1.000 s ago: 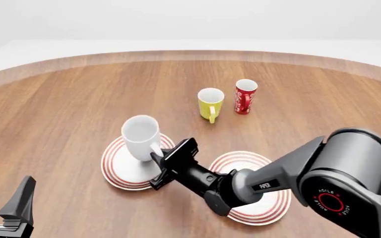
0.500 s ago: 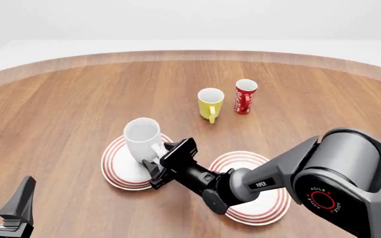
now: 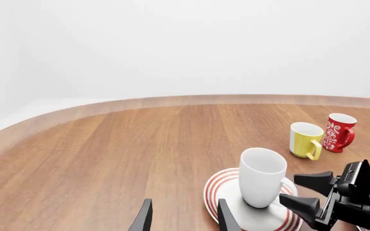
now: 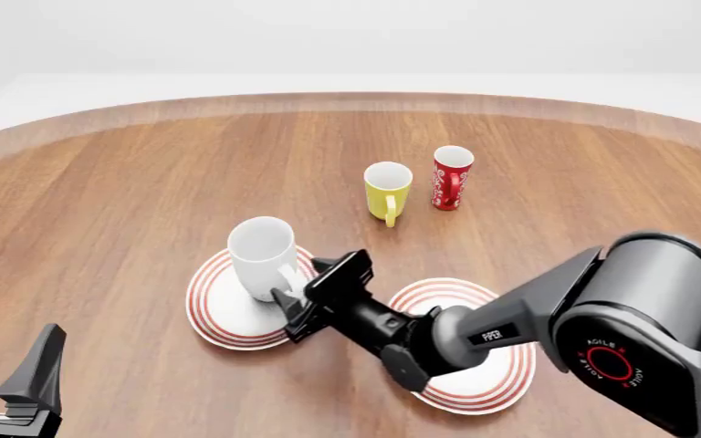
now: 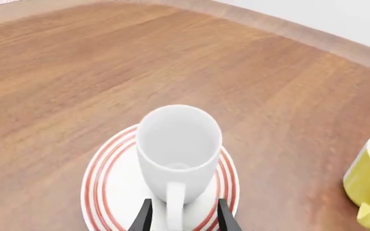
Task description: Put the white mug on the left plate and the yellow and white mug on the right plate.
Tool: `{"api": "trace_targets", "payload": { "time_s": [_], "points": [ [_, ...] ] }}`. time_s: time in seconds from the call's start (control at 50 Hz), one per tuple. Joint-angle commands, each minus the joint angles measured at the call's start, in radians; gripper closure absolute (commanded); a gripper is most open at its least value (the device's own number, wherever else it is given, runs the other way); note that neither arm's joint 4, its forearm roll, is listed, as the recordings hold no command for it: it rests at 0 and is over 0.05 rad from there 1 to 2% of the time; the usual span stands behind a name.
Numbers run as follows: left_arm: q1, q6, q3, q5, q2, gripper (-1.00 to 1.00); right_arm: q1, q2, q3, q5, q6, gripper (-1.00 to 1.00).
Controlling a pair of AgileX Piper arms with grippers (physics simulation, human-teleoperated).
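Fingers of the left gripper (image 4: 7, 370) stand spread and empty at the near left corner of the table (image 4: 107, 201), well apart from everything else. Further in, the right plate (image 4: 515, 370) lies near the near edge, right of centre, largely covered by the right arm reaching over it. The right gripper (image 4: 299, 299) sits just beyond, its fingers parted on either side of the white mug's handle; the right wrist view shows gaps between handle and both fingers, so nothing is pinched. The white mug (image 4: 260, 255) stands upright on the left plate (image 4: 211, 306), handle turned toward the gripper. Toward the far edge, the yellow and white mug (image 4: 387, 190) stands upright on bare wood, just beside the red cup (image 4: 451, 176), both well apart from the plates.
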Motion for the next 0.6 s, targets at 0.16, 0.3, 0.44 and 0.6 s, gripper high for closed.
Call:
{"api": "trace_targets", "payload": {
  "time_s": [0.16, 0.3, 0.44, 0.6],
  "points": [
    [0.0, 0.0, 0.0, 0.0, 0.0, -1.0, -0.02, -0.076, 0.074, -0.024, -0.002, -1.0],
    [0.0, 0.0, 0.0, 0.0, 0.0, -1.0, -0.027, -0.125, 0.112, -0.032, -0.007, -1.0],
    [0.0, 0.0, 0.0, 0.0, 0.0, -1.0, -0.041, -0.156, 0.15, -0.055, 0.0, -1.0],
    [0.0, 0.0, 0.0, 0.0, 0.0, -1.0, -0.057, -0.192, 0.187, -0.077, 0.004, -1.0]
  ]
}}
